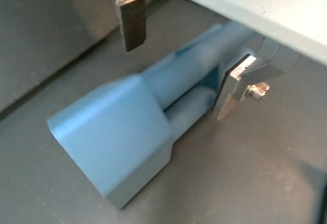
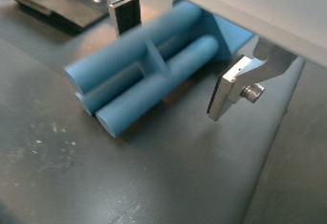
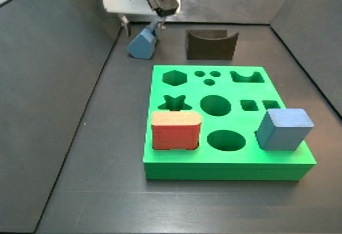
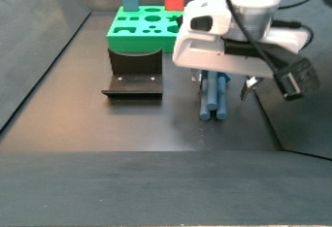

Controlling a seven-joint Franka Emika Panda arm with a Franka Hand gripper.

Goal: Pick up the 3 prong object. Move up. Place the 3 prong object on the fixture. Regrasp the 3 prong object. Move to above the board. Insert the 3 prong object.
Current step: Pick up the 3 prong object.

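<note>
Step in hand: I judged this to be the first one, the pick-up; nothing was lifted yet.

My gripper point(image 2: 173, 60): it hung low over the dark floor, down around the 3 prong object point(image 2: 147, 70), well away from the board point(image 3: 227, 128).

State of the claw: spread apart, grasping nothing. In both wrist views one finger point(image 1: 132, 22) stood on one side of the piece and the other finger point(image 1: 240, 84) on the opposite side, each with a sliver of daylight beside it (whether a pad already brushed the plastic I could not tell).

3 prong object: it lay flat on the floor between my fingers, steel-blue, its rounded ridges running lengthwise; in a side view point(image 4: 215, 95) it stuck out beneath my wrist housing.

Fixture: the dark block with the notched top point(image 3: 209, 45) stood near the piece, between it and nothing else, just beyond the board's far edge.

Board: green, lying flat, with a red block point(image 3: 175, 130) and a pale blue cube point(image 3: 285, 128) sitting on it.

Next move, as I reckoned it: close squarely on the flanks of the piece so the lobes did not twist it in the pads, then rise straight up before heading for the fixture.
</note>
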